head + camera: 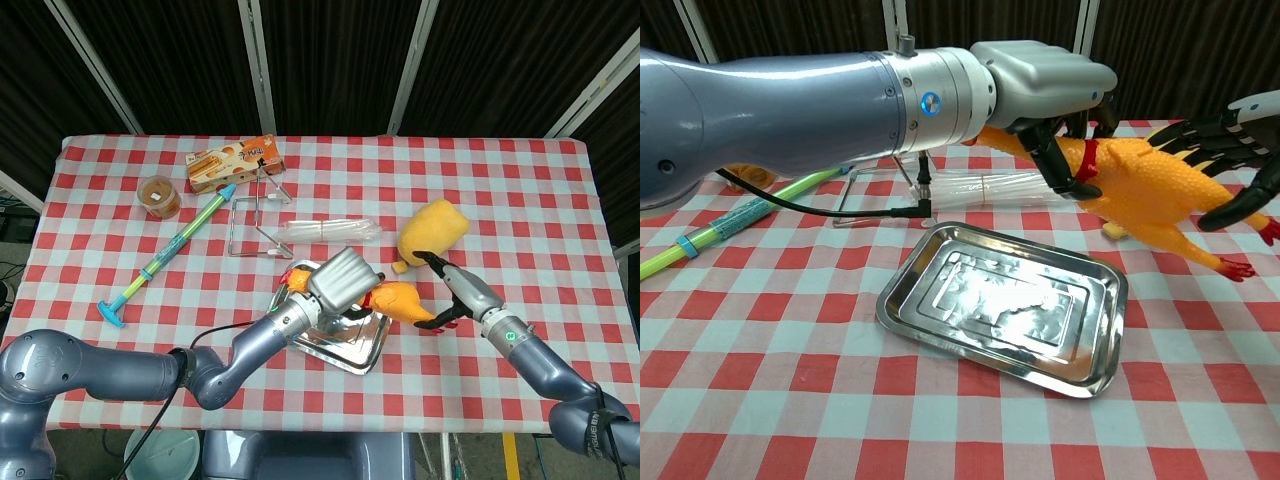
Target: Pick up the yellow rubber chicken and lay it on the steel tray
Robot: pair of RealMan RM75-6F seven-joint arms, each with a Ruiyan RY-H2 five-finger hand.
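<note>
Left robot hand (1055,100) grips yellow rubber chicken (1150,190) at the neck, body aloft past steel tray's (940,262) right rim | right robot hand (1240,150) spread, empty, beside the tail | RISK: release here drops the body on the desk; neck-only hold lets it swing.

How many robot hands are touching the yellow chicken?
1 for sure. The left hand grips the chicken by its neck above the steel tray. The right hand is open beside its tail; I cannot tell if it touches.
</note>
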